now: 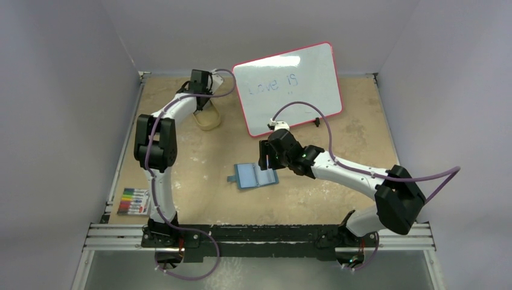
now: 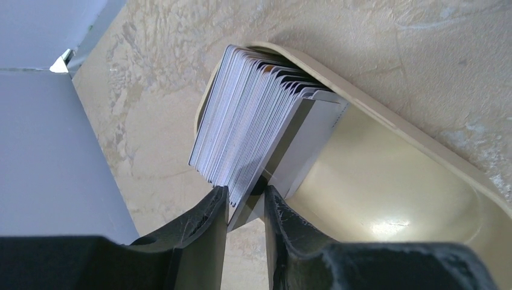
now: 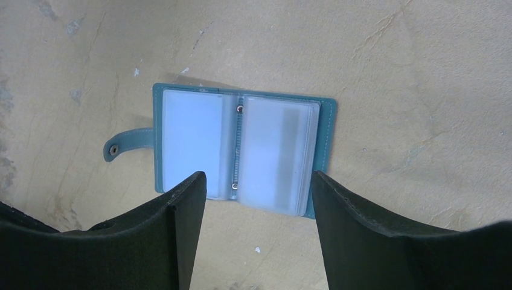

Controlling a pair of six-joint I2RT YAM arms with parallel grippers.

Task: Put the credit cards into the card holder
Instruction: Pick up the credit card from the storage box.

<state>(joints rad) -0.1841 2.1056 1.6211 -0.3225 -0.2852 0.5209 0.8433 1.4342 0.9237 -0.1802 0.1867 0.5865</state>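
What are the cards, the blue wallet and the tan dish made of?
The credit cards look like thin stiff plastic, pale grey, standing unevenly on edge. The card holder seems leather or fake leather, teal with stitched edges, with frosted plastic sleeves inside. The tan tray looks like glossy hard plastic; light glints on it.

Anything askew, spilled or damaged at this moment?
Nothing spilled or damaged. The credit cards stand on edge in the tan tray, fanned and leaning unevenly; the end one sits skewed off the pack, between the left end effector's fingers. The card holder lies open flat.
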